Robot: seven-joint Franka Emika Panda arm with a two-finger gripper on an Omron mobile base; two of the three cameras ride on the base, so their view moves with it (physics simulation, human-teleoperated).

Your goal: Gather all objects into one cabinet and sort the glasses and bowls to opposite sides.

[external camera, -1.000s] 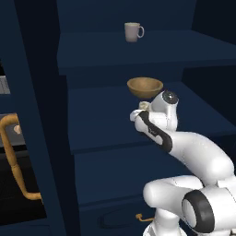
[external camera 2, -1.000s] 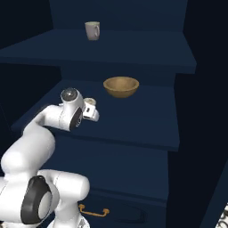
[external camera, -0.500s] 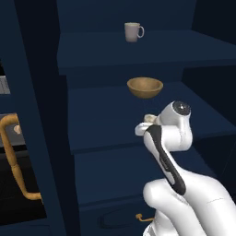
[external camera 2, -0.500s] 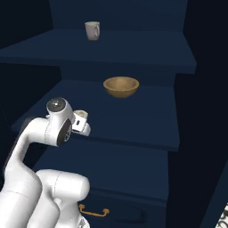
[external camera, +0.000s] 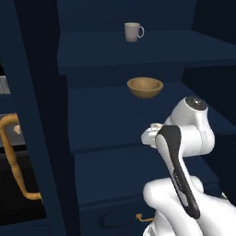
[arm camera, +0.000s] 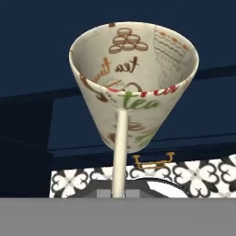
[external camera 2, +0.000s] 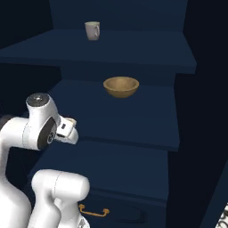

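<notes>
Cream tumbler (arm camera: 133, 83) printed "tea", pinched by fingers (arm camera: 120, 152)

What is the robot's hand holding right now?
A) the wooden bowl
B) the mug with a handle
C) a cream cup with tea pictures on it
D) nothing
C: in the hand view the hand is shut on the cream cup, which is printed with tea words.

A low navy drawer (external camera 2: 120, 209) sits at the bottom of the unit, below the shelves; a brass pull (external camera 2: 93, 211) is fixed across its front; the hand view shows the same pull above a floor of black-and-white patterned tiles (arm camera: 193, 177), which reappear at the right base view's lower right corner.
</notes>
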